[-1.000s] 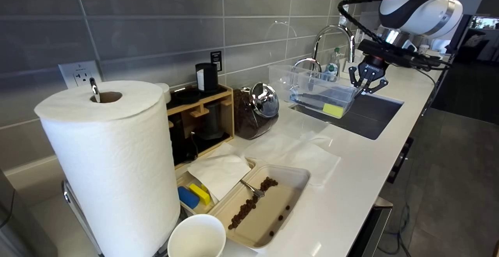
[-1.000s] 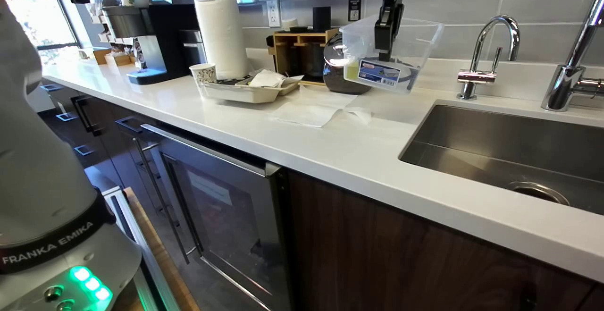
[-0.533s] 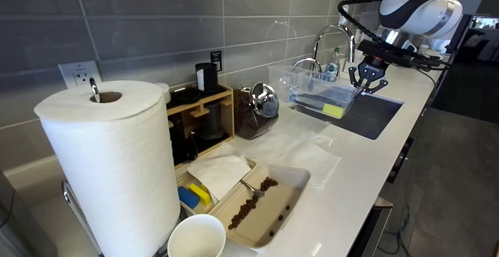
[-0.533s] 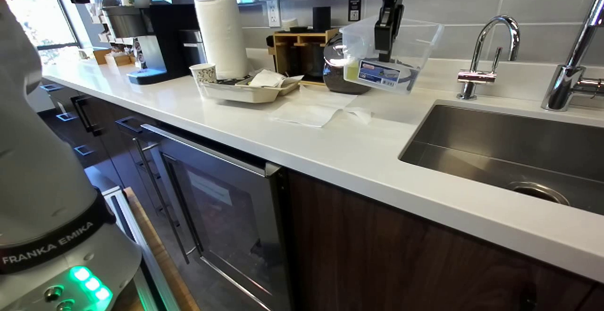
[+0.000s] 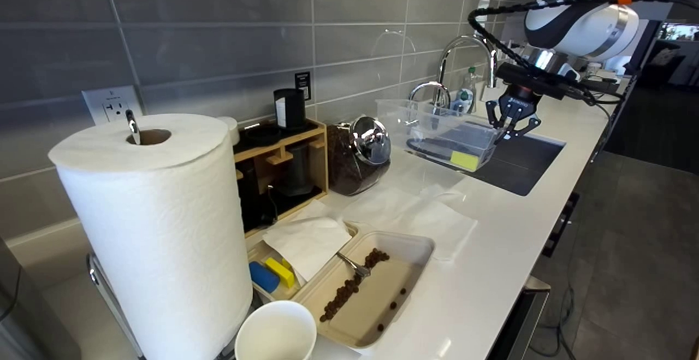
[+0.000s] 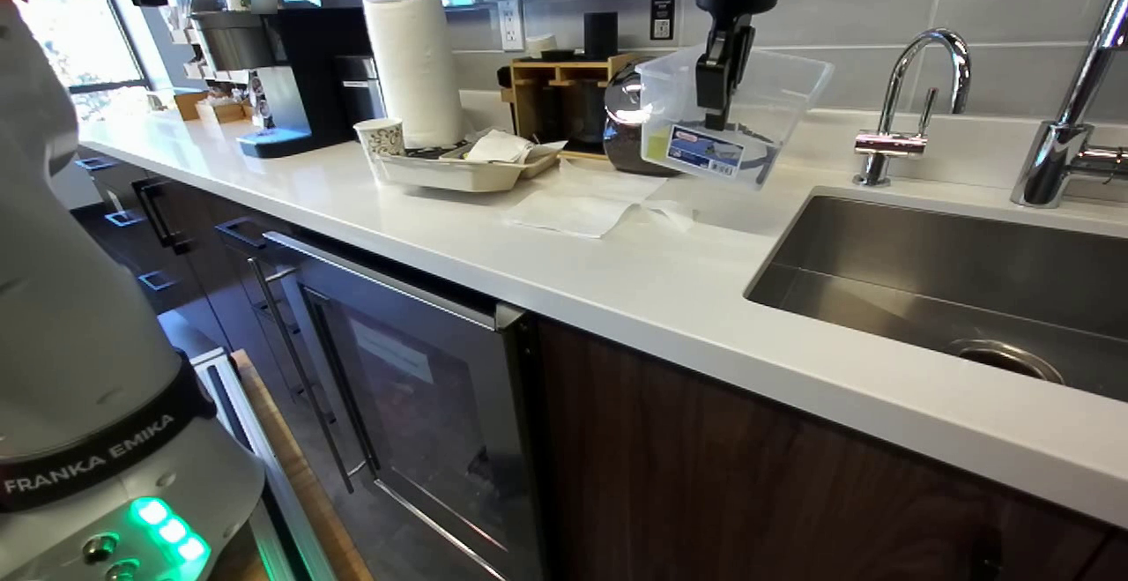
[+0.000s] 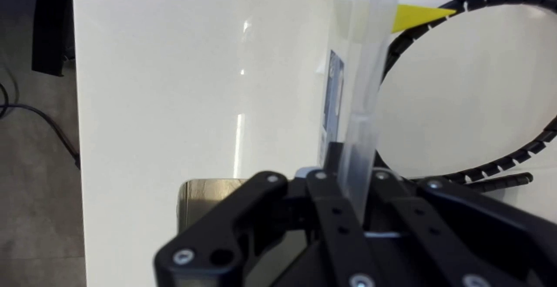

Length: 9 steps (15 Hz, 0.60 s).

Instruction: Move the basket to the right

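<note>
The basket, a pale translucent tub, hangs in the air above the counter near the sink. In an exterior view it is tilted, its sink-side end lower. A yellow piece shows through its wall, and a black spiral-wrapped cord seems to lie inside. My gripper is shut on the basket's near side wall, one finger outside and one inside. The outer finger shows above the blue label in an exterior view. In the wrist view the wall stands between the fingers.
The sink and small faucet stand beside the basket. A glass jar and a wooden organizer are against the wall. Paper towels, a food tray and a paper cup lie further along the counter.
The gripper and the basket it holds have moved slightly down, closer to the counter, in the last half second. Before that, they stayed still.
</note>
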### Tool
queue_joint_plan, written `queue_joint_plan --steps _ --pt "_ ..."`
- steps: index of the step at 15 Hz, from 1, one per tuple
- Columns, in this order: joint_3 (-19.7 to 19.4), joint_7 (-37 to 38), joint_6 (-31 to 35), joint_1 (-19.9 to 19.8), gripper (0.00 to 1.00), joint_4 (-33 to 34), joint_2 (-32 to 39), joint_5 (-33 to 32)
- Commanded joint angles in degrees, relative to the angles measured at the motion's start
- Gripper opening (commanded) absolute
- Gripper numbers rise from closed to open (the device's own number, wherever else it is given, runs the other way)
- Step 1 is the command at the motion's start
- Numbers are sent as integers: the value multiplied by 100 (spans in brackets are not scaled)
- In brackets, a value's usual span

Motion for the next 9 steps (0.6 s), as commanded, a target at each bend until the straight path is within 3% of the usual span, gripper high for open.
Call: queue_joint_plan --steps 1,9 --pt "-7 362 115 108 2 172 167 -135" --pt "45 760 242 314 2 526 528 -292"
